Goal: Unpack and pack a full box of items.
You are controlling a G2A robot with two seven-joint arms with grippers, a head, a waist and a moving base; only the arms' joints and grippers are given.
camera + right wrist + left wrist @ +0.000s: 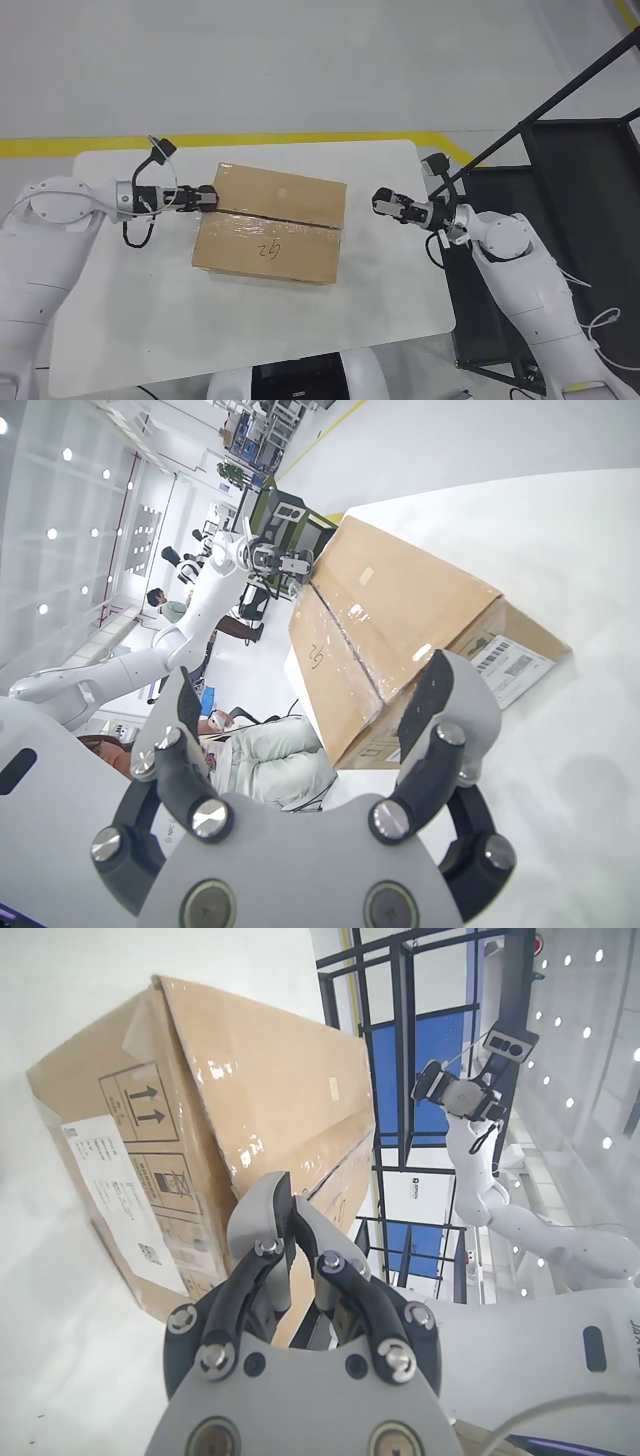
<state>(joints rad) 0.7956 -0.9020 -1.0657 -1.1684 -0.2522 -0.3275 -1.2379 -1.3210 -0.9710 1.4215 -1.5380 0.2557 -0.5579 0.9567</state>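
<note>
The cardboard box (270, 225) (270, 1093) (400, 600) sits flat near the middle of the white table (140, 300) (575, 550). Both top flaps are down. Clear tape (300, 223) (350, 635) runs along the centre seam from end to end. A handwritten mark (268, 250) is on the flap nearer the robot, and a white label (515, 670) is stuck on the end wall facing the right arm.

The left gripper (210, 197) (291, 1213) is at the opposite end of the box, level with the top edge where the seam ends. Its jaws are closed, pad against pad. Whether anything is pinched between them cannot be told.

The right gripper (385, 203) (310, 672) hovers over the table just beside its end of the box, clear of the cardboard and pointing at the seam. Its jaws are spread wide with nothing between them.
</note>
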